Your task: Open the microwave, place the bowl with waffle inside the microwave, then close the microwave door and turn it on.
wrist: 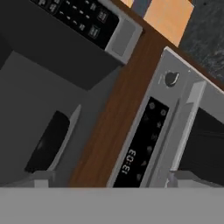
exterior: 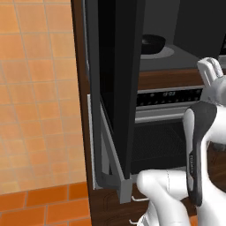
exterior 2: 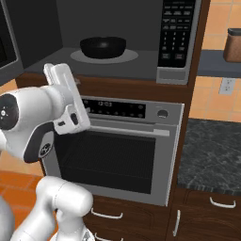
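White arm [exterior 2: 28, 127] bent at the elbow, wrist raised, fingers [exterior 2: 56, 75] spread wide, holding nothing

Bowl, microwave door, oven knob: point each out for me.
Bowl [exterior 2: 102, 47]: right base view, front wall.
Microwave door [exterior: 115, 84]: left base view, black glass panel.
Oven knob [exterior 2: 162, 114]: right base view, knob face.

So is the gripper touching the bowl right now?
Apart. In the right base view the bowl sits on the turntable inside the microwave, while the gripper is outside, below the opening, with open space between.

Black bowl [exterior 2: 103, 47] on turntable (inside grey cavity), microwave [exterior 2: 141, 42] open, microwave door [exterior: 112, 88] swung wide
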You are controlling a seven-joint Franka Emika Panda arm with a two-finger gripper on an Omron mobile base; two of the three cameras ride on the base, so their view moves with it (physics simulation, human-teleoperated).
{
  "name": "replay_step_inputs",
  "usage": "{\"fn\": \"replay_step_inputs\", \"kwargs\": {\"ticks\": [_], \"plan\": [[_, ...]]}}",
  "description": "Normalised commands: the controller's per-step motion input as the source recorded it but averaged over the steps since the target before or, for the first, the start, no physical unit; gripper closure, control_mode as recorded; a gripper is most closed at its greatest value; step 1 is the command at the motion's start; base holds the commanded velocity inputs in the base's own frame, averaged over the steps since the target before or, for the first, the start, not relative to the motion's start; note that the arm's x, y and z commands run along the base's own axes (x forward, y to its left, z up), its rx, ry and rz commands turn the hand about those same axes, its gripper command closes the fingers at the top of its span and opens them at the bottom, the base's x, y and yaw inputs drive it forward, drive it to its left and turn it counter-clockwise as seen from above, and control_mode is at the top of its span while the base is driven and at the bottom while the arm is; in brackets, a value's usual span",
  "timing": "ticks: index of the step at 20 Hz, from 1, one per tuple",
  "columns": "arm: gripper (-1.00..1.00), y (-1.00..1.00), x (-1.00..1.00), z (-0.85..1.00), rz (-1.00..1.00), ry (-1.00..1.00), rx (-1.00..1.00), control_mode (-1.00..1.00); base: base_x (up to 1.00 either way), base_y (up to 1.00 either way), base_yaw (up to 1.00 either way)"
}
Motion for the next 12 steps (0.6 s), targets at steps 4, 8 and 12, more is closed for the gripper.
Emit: {"fn": "replay_step_inputs", "kwargs": {"ticks": [4,8,12], "plan": [[-1.0,0.0,-0.99,-0.68,-0.06,0.24,-0.18,-1.0,0.0,0.0,0.0],[-1.0,-0.08,-0.52,-0.89,-0.14,0.07,-0.22,-1.0,0.0,0.0,0.0],[-1.0,-0.09,-0.07,-0.77,-0.22,0.01,-0.24,-1.0,0.0,0.0,0.0]]}}
